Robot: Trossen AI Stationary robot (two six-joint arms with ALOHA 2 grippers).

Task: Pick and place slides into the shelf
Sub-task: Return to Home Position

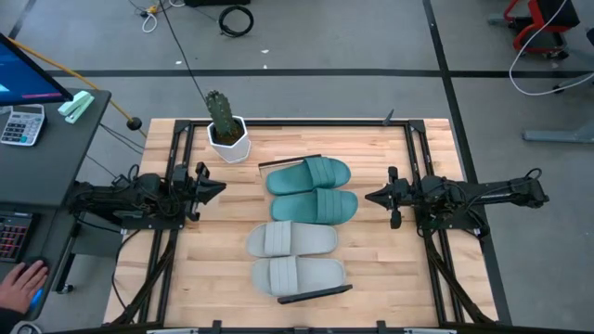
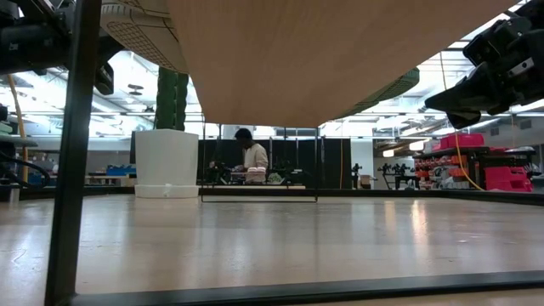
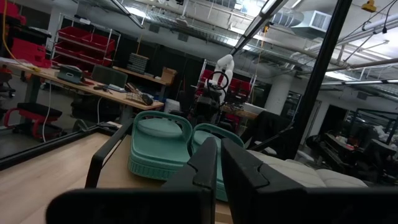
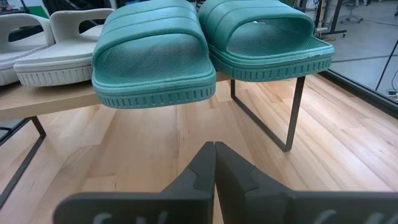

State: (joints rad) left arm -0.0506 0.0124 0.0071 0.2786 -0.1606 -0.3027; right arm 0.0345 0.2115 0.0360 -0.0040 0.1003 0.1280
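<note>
Grey slides (image 1: 292,239), teal slides (image 1: 311,176), shelf (image 1: 314,294) mostly hidden

Slides: 4, all lying between the two grippers.
Teal: 2, namely first teal slide (image 1: 309,174) and second teal slide (image 1: 314,206).
Grey: 2, namely first grey slide (image 1: 290,239) and second grey slide (image 1: 299,275).
Shelf (image 1: 314,293): 1, under all four.
Grippers: 2, namely left gripper (image 1: 221,188) and right gripper (image 1: 369,197).
Potted cactus (image 1: 227,139): 1, near the left gripper.
Table (image 1: 371,269): 1.
Calculator (image 1: 20,123): 1, on the side desk (image 1: 65,158) behind the left gripper.
People: 1 person (image 2: 252,157) far back in the room, plus 1 hand (image 1: 20,283) by the desk.
</note>
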